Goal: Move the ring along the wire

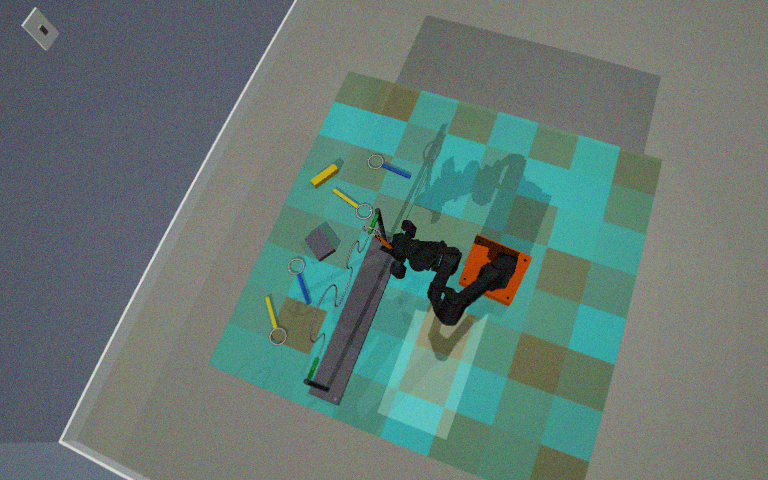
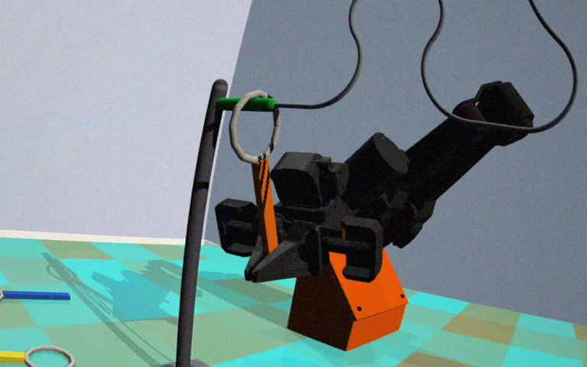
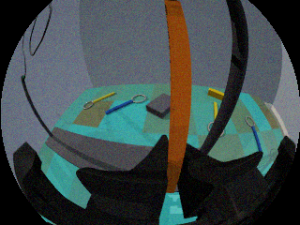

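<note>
The gripper (image 1: 389, 251) (image 2: 251, 274) (image 3: 175, 142) is closed on the orange handle (image 1: 384, 242) (image 2: 264, 199) (image 3: 179, 80); the final placing appears to be in hand.
The ring (image 1: 371, 229) (image 2: 233, 134) is held around the green part (image 1: 374, 220) (image 2: 255, 104), beside the near post (image 1: 381, 225) (image 2: 196, 190) (image 3: 240, 70), with the handle below it. If this is the destination end, a slight lowering may be needed until the ring's weight is borne by the green part, then the fingers should be opened and backed straight off, with the thin grey wire (image 1: 348, 254) (image 2: 358, 51) (image 3: 31, 39) avoided. Whether the ring is already touching cannot be told.
</note>
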`<state>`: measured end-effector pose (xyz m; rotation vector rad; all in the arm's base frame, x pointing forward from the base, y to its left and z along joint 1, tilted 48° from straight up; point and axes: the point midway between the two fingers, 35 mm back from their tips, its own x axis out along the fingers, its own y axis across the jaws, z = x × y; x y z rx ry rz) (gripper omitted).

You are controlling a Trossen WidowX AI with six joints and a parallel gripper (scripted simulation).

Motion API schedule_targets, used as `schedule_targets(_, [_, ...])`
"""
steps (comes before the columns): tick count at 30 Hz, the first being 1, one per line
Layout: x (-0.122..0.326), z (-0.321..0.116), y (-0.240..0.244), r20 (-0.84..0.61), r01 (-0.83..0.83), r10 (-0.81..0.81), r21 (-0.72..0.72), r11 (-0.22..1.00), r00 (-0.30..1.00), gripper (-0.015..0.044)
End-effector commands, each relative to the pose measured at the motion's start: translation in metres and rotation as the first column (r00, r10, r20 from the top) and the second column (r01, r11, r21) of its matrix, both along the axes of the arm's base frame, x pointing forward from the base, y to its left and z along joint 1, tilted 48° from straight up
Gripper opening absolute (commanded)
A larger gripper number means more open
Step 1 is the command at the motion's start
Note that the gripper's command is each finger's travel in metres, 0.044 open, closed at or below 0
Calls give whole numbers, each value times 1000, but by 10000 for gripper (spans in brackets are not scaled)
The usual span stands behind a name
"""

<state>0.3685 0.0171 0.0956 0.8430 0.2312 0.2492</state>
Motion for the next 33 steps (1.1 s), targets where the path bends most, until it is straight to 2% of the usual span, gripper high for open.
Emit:
schedule_targets(1, [0,0,0,0,0,0,0,1000,1000,-45])
schedule_targets(9, [-2,0,-1,0,0,0,0,1000,1000,160])
schedule_targets(22, [-47,4,-16,-6,3,-3,2,1000,1000,160])
schedule_targets(33, [-47,4,-16,-7,4,-4,3,1000,1000,160])
